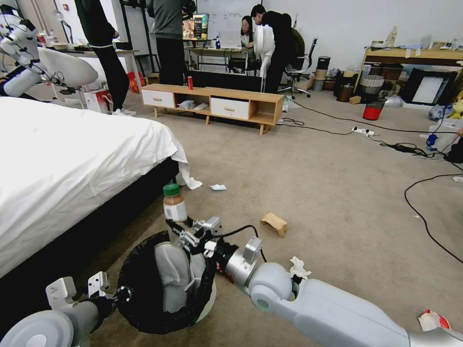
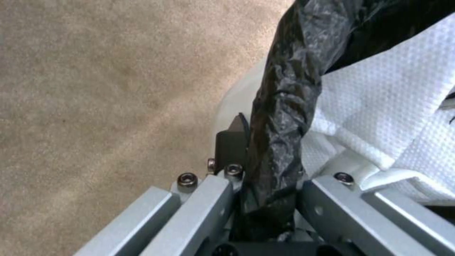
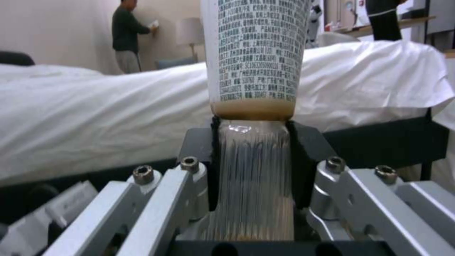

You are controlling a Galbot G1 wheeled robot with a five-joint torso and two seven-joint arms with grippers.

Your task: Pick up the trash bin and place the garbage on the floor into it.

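Note:
The trash bin (image 1: 144, 308), pale grey with a black bag, sits low before me beside the bed. My left gripper (image 1: 118, 293) is shut on its near rim; the left wrist view shows the bag-covered rim (image 2: 279, 106) pinched in the left gripper (image 2: 270, 167), with a white tissue (image 2: 389, 113) inside. My right gripper (image 1: 187, 235) is shut on the clear bottle with a green cap (image 1: 174, 205), held upright over the bin's far rim. In the right wrist view the bottle (image 3: 253, 71) stands in the right gripper (image 3: 253, 163). More garbage lies on the floor (image 1: 337, 183): a paper scrap (image 1: 218, 187), tan cardboard (image 1: 275, 224), a tissue (image 1: 299, 268), a snack bag (image 1: 432, 320).
The white bed (image 1: 62, 154) fills the left side. A low wooden cabinet (image 1: 212, 102) with a red can (image 1: 190, 83) stands at the back. Black cables (image 1: 424, 212) cross the carpet on the right, near a red-and-black mesh bin (image 1: 372, 111). People stand by desks behind.

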